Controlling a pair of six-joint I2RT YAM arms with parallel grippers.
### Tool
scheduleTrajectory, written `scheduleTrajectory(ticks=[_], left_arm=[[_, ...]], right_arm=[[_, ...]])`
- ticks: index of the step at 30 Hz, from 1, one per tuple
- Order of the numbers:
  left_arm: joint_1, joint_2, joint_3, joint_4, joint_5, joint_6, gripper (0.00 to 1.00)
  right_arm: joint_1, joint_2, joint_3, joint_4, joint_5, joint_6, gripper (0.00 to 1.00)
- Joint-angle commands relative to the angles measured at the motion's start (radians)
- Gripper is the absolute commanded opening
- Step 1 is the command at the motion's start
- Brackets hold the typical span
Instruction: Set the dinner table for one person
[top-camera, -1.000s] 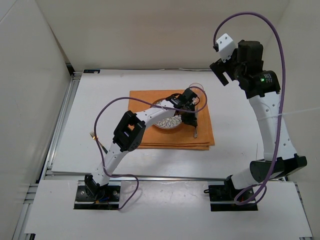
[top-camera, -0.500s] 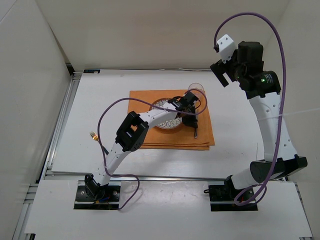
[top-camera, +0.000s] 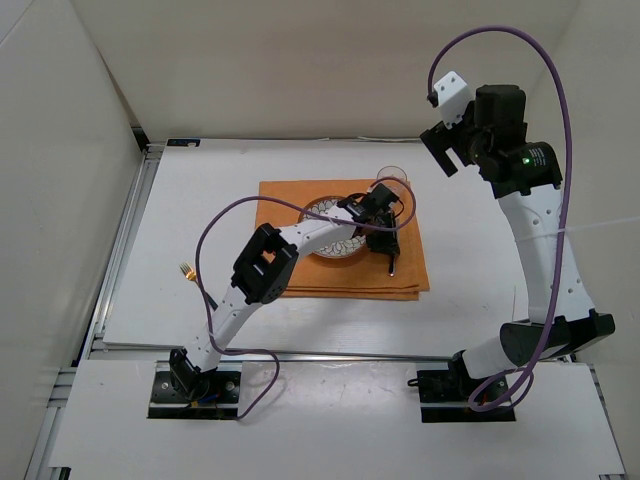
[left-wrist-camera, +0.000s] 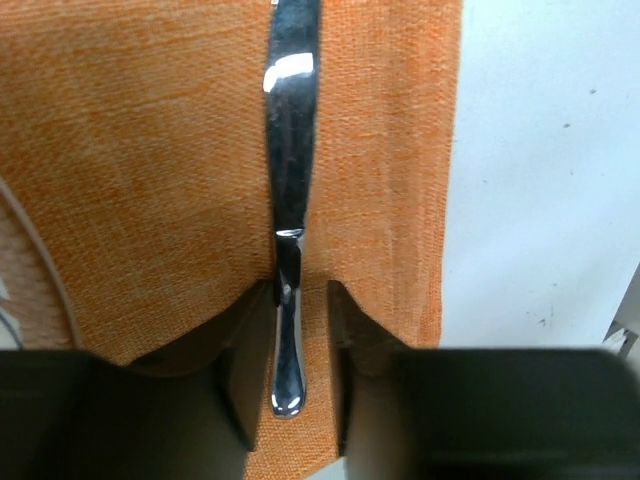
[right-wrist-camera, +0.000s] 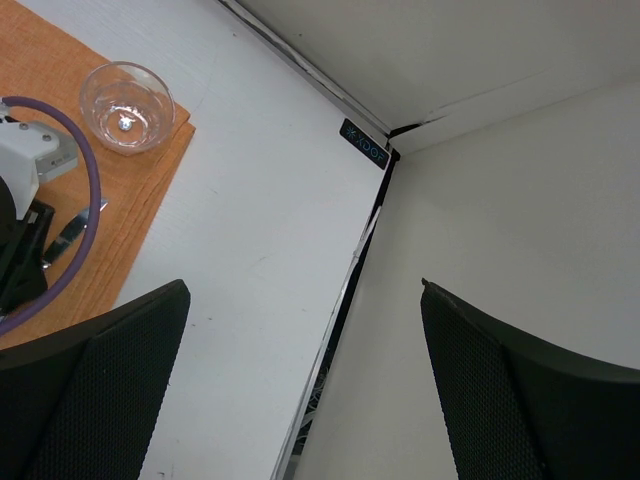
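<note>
A silver knife (left-wrist-camera: 290, 150) lies flat on the orange placemat (left-wrist-camera: 150, 150), to the right of the patterned plate (top-camera: 325, 246) on the dinner table (top-camera: 200, 200). My left gripper (left-wrist-camera: 300, 300) sits low over the mat with its jaws a little apart. The knife's handle end lies between them, against the left finger, with a gap on the right. From above, the knife (top-camera: 390, 262) sticks out in front of the left gripper (top-camera: 383, 238). My right gripper (top-camera: 442, 148) is wide open and empty, raised high at the back right.
A clear glass bowl (top-camera: 392, 178) stands on the mat's far right corner and also shows in the right wrist view (right-wrist-camera: 125, 105). A gold fork (top-camera: 190, 275) lies on the table at the left. White walls enclose the table; its right edge (right-wrist-camera: 350, 270) is near.
My left arm has shifted slightly and its gripper has settled over the knife on the mat. The right arm has not moved.
</note>
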Motion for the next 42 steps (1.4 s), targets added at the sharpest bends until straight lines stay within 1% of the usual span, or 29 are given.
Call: scheduleTrajectory(ticks=[1, 4, 5, 7, 10, 12, 13, 14, 15, 16, 17, 18, 19, 20, 22, 23, 24, 25, 26, 27, 28, 29, 30, 31, 32, 34, 36, 38, 42], left_arm=[[-0.013, -0.061, 0.012, 0.004, -0.041, -0.005, 0.44], [-0.013, -0.072, 0.023, 0.004, -0.063, -0.005, 0.57], [-0.013, -0.081, 0.038, 0.004, -0.074, -0.005, 0.6], [-0.013, -0.091, 0.053, 0.004, -0.083, 0.006, 0.61], [-0.004, -0.156, 0.073, 0.004, -0.084, 0.028, 0.62], [-0.004, -0.226, 0.084, 0.004, -0.094, 0.062, 0.62], [-0.004, -0.257, 0.063, 0.004, -0.103, 0.062, 0.72], [-0.004, -0.366, -0.032, 0.004, -0.113, 0.09, 0.83], [-0.004, -0.368, -0.032, 0.004, -0.113, 0.09, 0.83], [-0.004, -0.45, -0.122, -0.008, -0.125, 0.11, 0.86], [-0.004, -0.497, -0.178, -0.008, -0.139, 0.121, 0.89], [0.005, -0.55, -0.239, -0.008, -0.159, 0.137, 0.94], [0.005, -0.661, -0.369, -0.008, -0.181, 0.195, 0.97], [0.005, -0.721, -0.441, -0.008, -0.256, 0.229, 0.99], [0.062, -0.841, -0.587, -0.008, -0.329, 0.292, 0.99], [0.103, -0.949, -0.729, -0.008, -0.364, 0.341, 0.99], [0.153, -1.004, -0.797, -0.008, -0.364, 0.367, 0.99], [0.269, -1.048, -0.857, -0.02, -0.364, 0.392, 0.99], [0.333, -1.114, -0.937, -0.045, -0.355, 0.409, 0.99], [0.399, -1.131, -0.957, -0.081, -0.355, 0.424, 0.99], [0.512, -1.131, -0.968, -0.127, -0.337, 0.434, 0.97], [0.566, -1.142, -0.968, -0.22, -0.337, 0.434, 0.97], [0.62, -1.17, -1.026, -0.23, -0.303, 0.434, 0.96], [0.739, -1.197, -1.06, -0.23, -0.273, 0.434, 0.96], [0.786, -1.222, -1.092, -0.23, -0.245, 0.434, 0.96], [0.873, -1.277, -1.18, -0.204, -0.164, 0.434, 0.93], [0.912, -1.309, -1.239, -0.178, -0.118, 0.434, 0.9], [0.959, -1.309, -1.25, -0.168, -0.09, 0.424, 0.87], [1.037, -1.283, -1.269, -0.168, -0.09, 0.424, 0.87]], right_arm=[[-0.006, -0.033, 0.033, 0.009, -0.009, 0.018, 1.0], [-0.006, -0.033, 0.033, 0.009, -0.009, 0.018, 1.0], [-0.006, -0.033, 0.033, 0.009, -0.009, 0.018, 1.0], [-0.006, -0.043, 0.033, 0.009, -0.009, 0.018, 1.0], [-0.006, -0.043, 0.033, 0.009, -0.009, 0.018, 1.0], [-0.006, -0.043, 0.033, 0.009, -0.009, 0.009, 1.0], [-0.016, -0.043, 0.033, 0.018, -0.026, 0.009, 1.0], [-0.042, -0.034, 0.06, 0.018, -0.056, 0.021, 1.0], [-0.043, -0.034, 0.06, 0.018, -0.056, 0.022, 1.0], [-0.043, -0.034, 0.06, 0.018, -0.056, 0.022, 1.0], [-0.043, -0.034, 0.06, 0.033, -0.056, 0.022, 1.0], [-0.052, -0.034, 0.06, 0.062, -0.056, 0.022, 1.0], [-0.052, -0.025, 0.043, 0.062, -0.043, 0.022, 1.0], [-0.052, -0.025, 0.034, 0.074, -0.026, 0.008, 1.0], [-0.052, -0.016, 0.002, 0.075, -0.026, 0.008, 1.0], [-0.062, -0.016, -0.013, 0.075, -0.017, 0.008, 1.0], [-0.062, -0.016, -0.045, 0.075, -0.017, 0.027, 1.0], [-0.062, -0.016, -0.061, 0.075, -0.017, 0.037, 1.0], [-0.073, -0.016, -0.075, 0.075, -0.017, 0.037, 1.0], [-0.073, -0.016, -0.101, 0.075, -0.017, 0.037, 1.0], [-0.073, -0.016, -0.113, 0.075, -0.027, 0.037, 1.0], [-0.073, -0.016, -0.113, 0.075, -0.027, 0.023, 1.0], [-0.073, -0.016, -0.125, 0.075, -0.027, 0.009, 1.0], [-0.073, -0.004, -0.125, 0.075, -0.027, 0.0, 1.0], [-0.073, 0.006, -0.125, 0.09, -0.038, 0.0, 1.0], [-0.073, 0.044, -0.078, 0.09, -0.047, -0.011, 1.0], [-0.073, 0.093, -0.043, 0.09, -0.047, -0.011, 1.0], [-0.064, 0.122, 0.008, 0.079, -0.047, -0.011, 1.0], [-0.029, 0.157, 0.057, 0.079, -0.047, -0.034, 1.0]])
